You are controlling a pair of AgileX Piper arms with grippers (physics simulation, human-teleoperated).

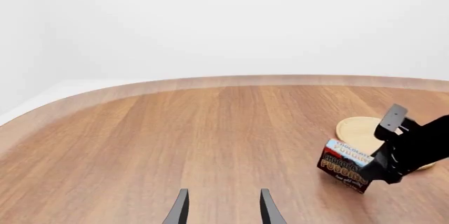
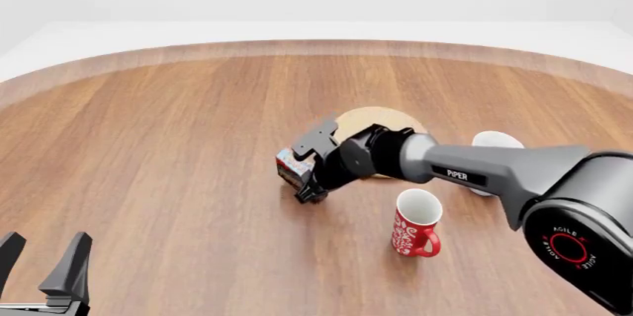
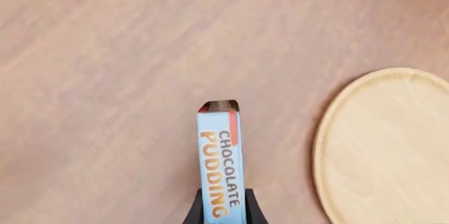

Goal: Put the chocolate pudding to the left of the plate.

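Note:
The chocolate pudding [image 2: 289, 165] is a small brown carton with a light blue band, held tilted just left of the plate [image 2: 384, 119]. My right gripper [image 2: 308, 165] is shut on it, low over the table; I cannot tell whether the carton touches the wood. The right wrist view shows the carton's blue edge [image 3: 221, 155] between the fingers of my right gripper [image 3: 222, 214], with the plate [image 3: 389, 145] beside it. The left wrist view shows the carton [image 1: 344, 165], the right gripper [image 1: 380, 148] and the plate [image 1: 356, 129] behind them. My left gripper [image 2: 40, 258] is open and empty at the near left.
A red patterned mug [image 2: 416, 224] stands near the front, under the right arm's near side. A white mug [image 2: 493, 143] stands right of the plate, partly hidden by the right arm. The table's curved far edge [image 2: 296, 47] runs across the back.

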